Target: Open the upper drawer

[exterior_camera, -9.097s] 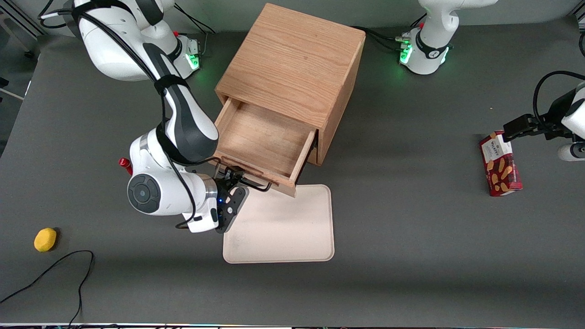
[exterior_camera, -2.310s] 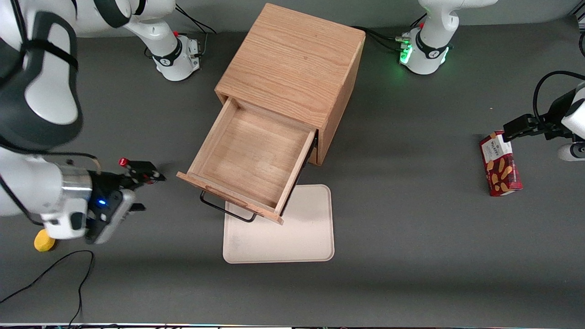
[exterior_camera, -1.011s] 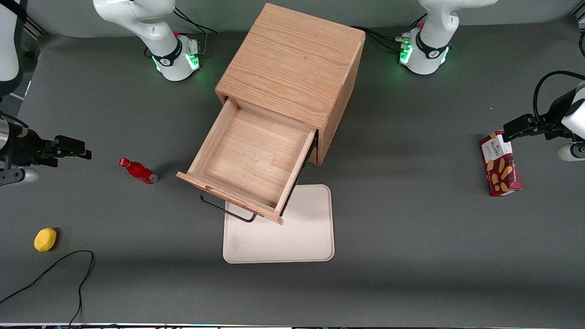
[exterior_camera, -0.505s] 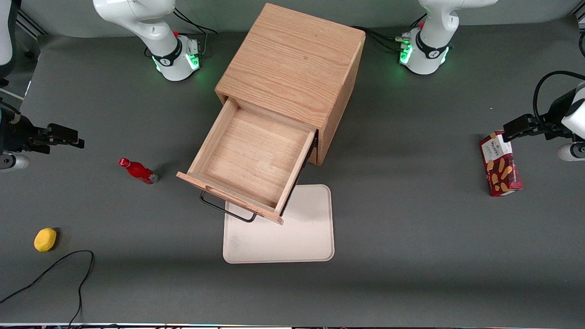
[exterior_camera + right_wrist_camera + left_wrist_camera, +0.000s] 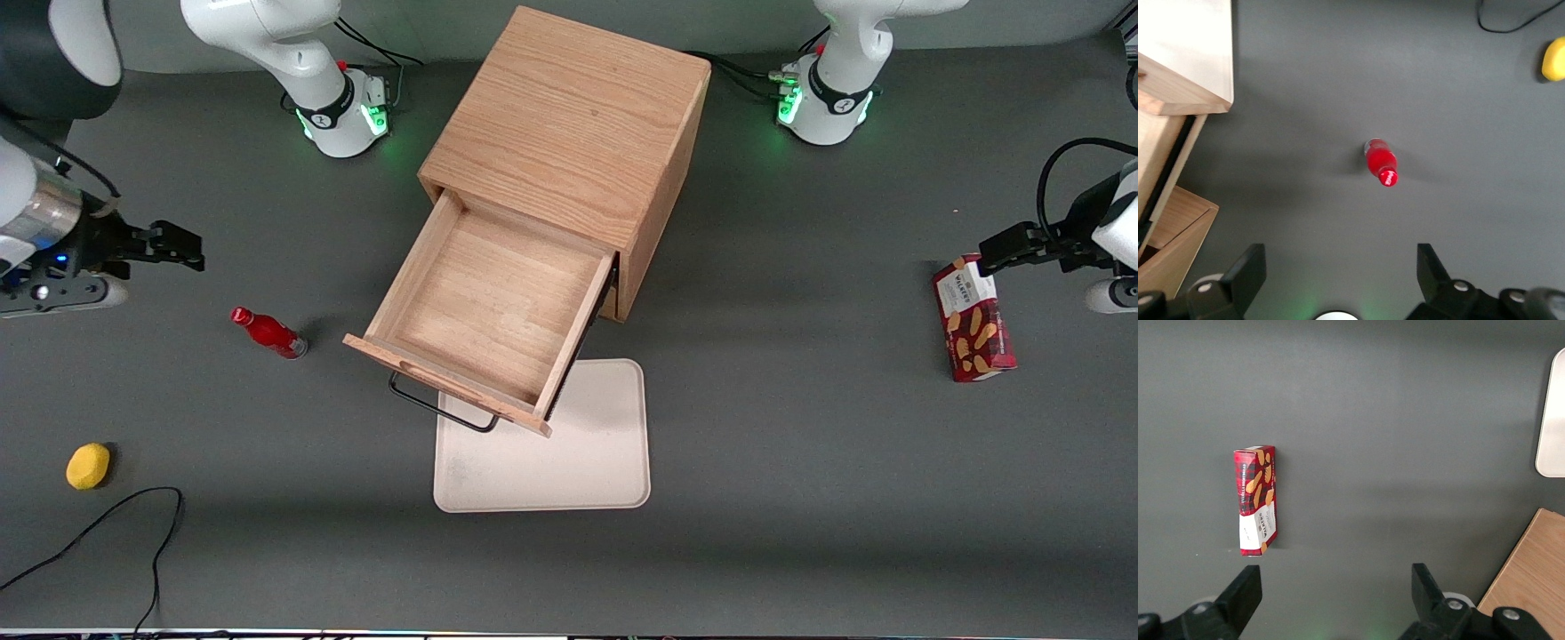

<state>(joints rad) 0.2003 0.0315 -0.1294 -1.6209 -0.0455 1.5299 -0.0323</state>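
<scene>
Upper drawer (image 5: 487,311), light oak with a thin black bar handle (image 5: 440,411), stands pulled well out, inside bare. Gripper (image 5: 182,251) hangs near the working arm's end of the table, fingers (image 5: 1245,270) spread apart, above a red bottle (image 5: 1381,163).

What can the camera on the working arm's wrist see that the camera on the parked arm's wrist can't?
Only the right wrist view shows the red bottle, standing on the table, and the yellow fruit. It also shows the pulled-out upper drawer and the working gripper, jaws open, hovering above the bottle and holding nothing. Only the left wrist view shows the cookie box, lying flat on the table. Both views share the grey table, a bit of the cream tray and part of the wooden cabinet.
</scene>
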